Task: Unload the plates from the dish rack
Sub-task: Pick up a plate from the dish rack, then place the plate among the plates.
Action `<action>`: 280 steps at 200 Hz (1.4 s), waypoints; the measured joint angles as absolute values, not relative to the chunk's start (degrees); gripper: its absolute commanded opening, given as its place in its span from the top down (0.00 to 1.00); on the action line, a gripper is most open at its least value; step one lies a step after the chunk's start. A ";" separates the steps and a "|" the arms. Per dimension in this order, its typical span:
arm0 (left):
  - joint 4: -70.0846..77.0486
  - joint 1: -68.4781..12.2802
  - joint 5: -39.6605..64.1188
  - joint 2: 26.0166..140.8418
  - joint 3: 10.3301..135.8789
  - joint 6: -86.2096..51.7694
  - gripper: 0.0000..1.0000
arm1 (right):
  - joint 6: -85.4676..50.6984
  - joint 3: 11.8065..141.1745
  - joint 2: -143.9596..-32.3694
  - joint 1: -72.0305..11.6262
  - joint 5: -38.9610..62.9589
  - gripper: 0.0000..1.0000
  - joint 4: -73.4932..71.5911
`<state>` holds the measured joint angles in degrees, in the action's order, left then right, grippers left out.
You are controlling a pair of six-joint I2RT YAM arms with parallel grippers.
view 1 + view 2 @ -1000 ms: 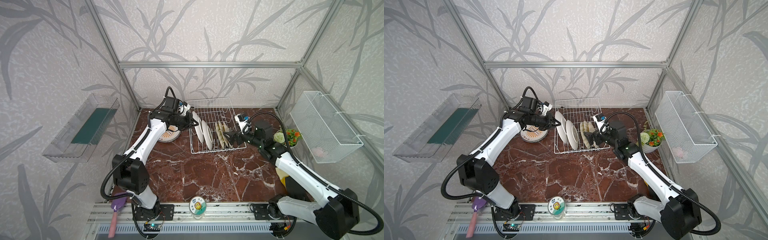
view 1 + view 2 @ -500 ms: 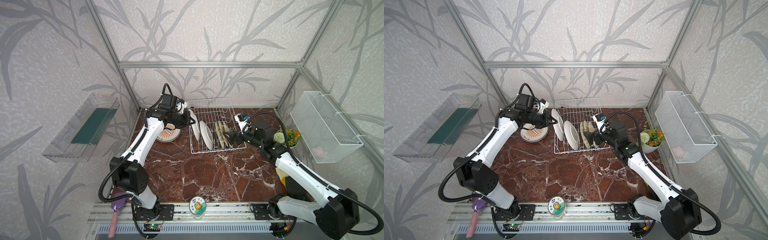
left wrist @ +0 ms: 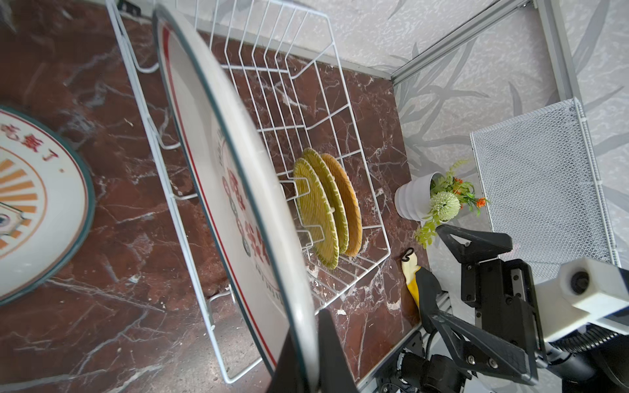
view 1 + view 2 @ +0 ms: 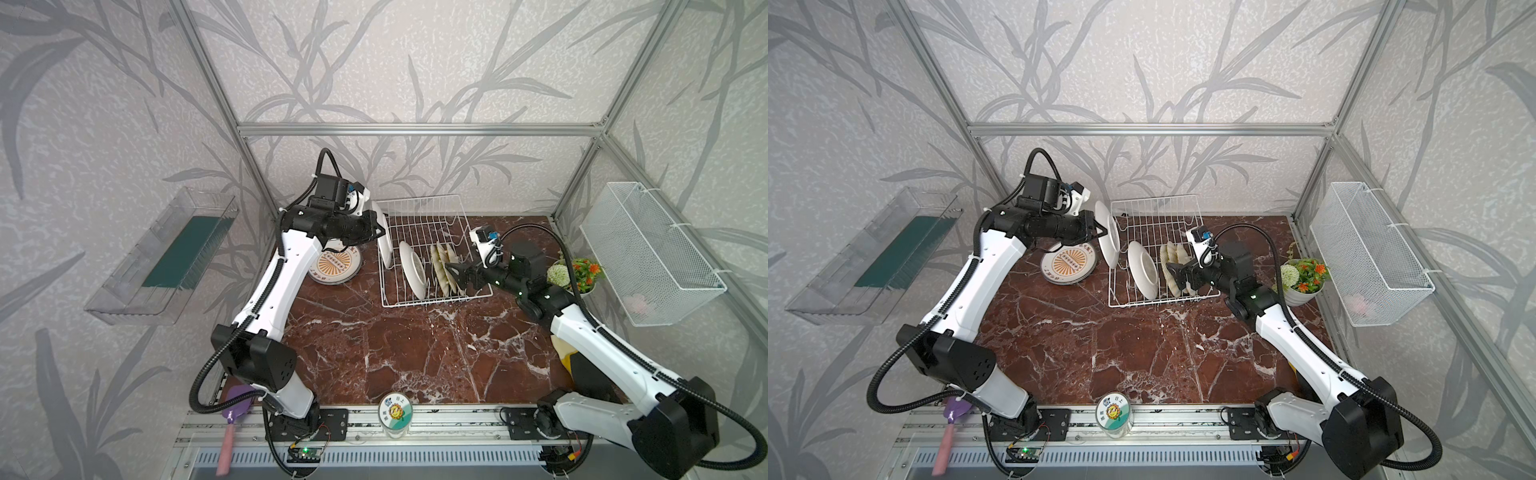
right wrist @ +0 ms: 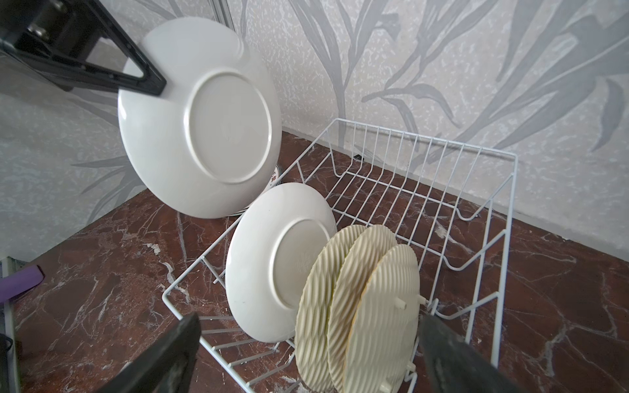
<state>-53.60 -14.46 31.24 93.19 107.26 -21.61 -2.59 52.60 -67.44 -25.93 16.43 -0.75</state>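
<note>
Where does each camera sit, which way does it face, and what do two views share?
Top views: high over the front rail, looking down; both whole arms flank the white wire dish rack.
Left wrist: on the left arm, looking past the left gripper, shut on a white round ceramic plate; the open right gripper shows.
Right wrist: on the right arm, facing three yellow woven round plates between its own fingers.
Shared: both wrist views show that plate and the woven plates.

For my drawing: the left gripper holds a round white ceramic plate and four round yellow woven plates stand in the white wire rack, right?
Three, not four: the right wrist view shows three round yellow woven plates in the white wire rack. The left gripper does hold the white plate.
</note>
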 measured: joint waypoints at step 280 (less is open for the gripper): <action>-40.60 -29.78 10.57 87.66 94.06 33.85 1.00 | -35.00 63.07 -70.15 -13.21 19.22 0.01 6.74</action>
